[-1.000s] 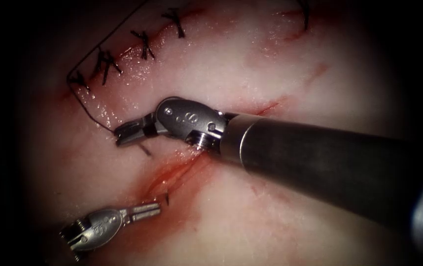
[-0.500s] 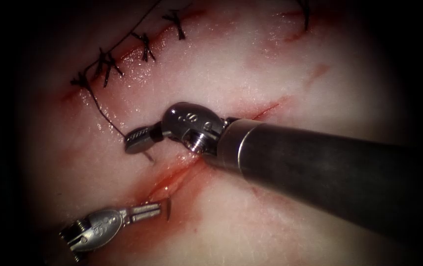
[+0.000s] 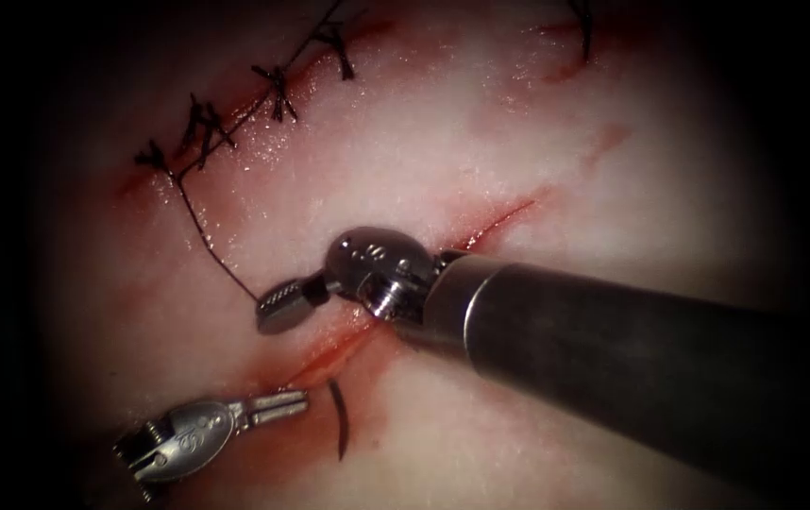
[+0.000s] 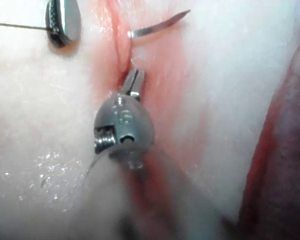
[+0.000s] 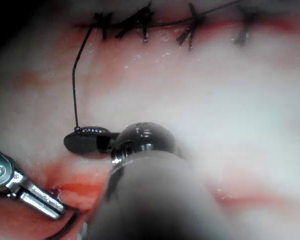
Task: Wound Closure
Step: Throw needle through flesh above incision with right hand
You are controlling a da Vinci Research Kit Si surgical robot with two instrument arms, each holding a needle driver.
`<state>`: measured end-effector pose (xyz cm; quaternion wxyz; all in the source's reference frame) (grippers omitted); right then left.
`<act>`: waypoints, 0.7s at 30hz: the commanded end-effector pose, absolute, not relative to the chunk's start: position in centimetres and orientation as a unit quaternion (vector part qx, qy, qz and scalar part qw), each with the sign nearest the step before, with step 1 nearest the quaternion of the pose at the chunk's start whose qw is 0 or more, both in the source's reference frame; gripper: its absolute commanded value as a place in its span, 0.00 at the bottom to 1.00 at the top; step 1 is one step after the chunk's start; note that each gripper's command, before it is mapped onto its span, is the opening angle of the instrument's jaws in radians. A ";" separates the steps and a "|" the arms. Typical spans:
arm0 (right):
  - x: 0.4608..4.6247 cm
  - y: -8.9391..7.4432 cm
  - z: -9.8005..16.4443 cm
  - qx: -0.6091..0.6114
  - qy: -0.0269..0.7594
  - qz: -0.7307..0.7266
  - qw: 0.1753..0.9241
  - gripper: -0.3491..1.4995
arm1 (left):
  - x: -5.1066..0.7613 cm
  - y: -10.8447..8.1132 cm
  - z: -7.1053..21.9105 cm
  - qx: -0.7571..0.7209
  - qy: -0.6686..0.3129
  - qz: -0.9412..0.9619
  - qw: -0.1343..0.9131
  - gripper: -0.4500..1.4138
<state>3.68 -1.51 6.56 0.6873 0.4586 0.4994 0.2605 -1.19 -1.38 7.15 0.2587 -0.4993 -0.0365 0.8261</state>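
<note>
One curved needle [image 3: 338, 420] was seen partly through the tissue [image 3: 556, 123]: its pointed end stood clear of the surface on the right of the cut [image 3: 329, 351], just beyond the left tool's tip, while the rest of its curve ran out of sight toward the cut. In the left wrist view the exposed length [image 4: 157, 27] rose from the tissue at the cut's edge and tapered to a free point.

Against the picture one second earlier, much more of the needle showed above the surface, and the right tool [image 3: 282, 304] had come down and rightward toward the cut.

That right tool sat on the left of the cut with its jaws pressed together; the thread [image 3: 207, 236] met their tip, and they appeared to pinch the needle's trailing end there, though the metal between them could not be made out. The right wrist view showed the same: dark closed jaws [image 5: 85, 141] with the thread [image 5: 76, 80] entering at their tip.

Thread ran from those jaws up and leftward to a row of finished stitches [image 3: 268, 94] along a closed upper cut.

Left tool [image 3: 278, 406]: jaws close together, tip just beside the emerging needle, holding nothing; in its own wrist view [image 4: 132, 82] the jaws lay narrow over the red fluid [image 3: 367, 364] lining the cut.
</note>
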 end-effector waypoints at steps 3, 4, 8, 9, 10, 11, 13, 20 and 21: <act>3.75 -1.3 6.6 0.419 0.549 0.250 0.679 0.29 | -1.26 -1.4 7.2 -0.499 -0.030 0.829 0.250 0.22; 3.74 -1.3 6.6 0.418 0.552 0.254 0.675 0.37 | -1.26 -1.4 7.1 -0.502 -0.018 0.830 0.241 0.26; 3.61 -1.1 6.6 0.392 0.565 0.245 0.683 0.56 | -1.27 -1.5 7.0 -0.559 0.046 0.800 0.215 0.47; 3.61 -1.1 6.6 0.392 0.565 0.245 0.683 0.56 | -1.27 -1.5 7.0 -0.559 0.046 0.800 0.215 0.47; 3.57 -1.1 6.6 0.388 0.569 0.242 0.684 0.56 | -1.26 -1.5 7.0 -0.566 0.062 0.796 0.207 0.48; 3.49 -1.0 6.6 0.369 0.578 0.233 0.689 0.61 | -1.24 -1.6 7.0 -0.575 0.086 0.790 0.196 0.51; 3.45 -0.9 6.6 0.364 0.581 0.235 0.689 0.62 | -1.23 -1.6 7.0 -0.577 0.095 0.789 0.191 0.52; 3.17 -0.7 6.6 0.333 0.606 0.253 0.676 0.59 | -1.29 -1.6 6.9 -0.584 0.158 0.779 0.163 0.53; 3.15 -0.7 6.6 0.331 0.607 0.258 0.675 0.59 | -1.32 -1.6 6.9 -0.581 0.165 0.782 0.155 0.52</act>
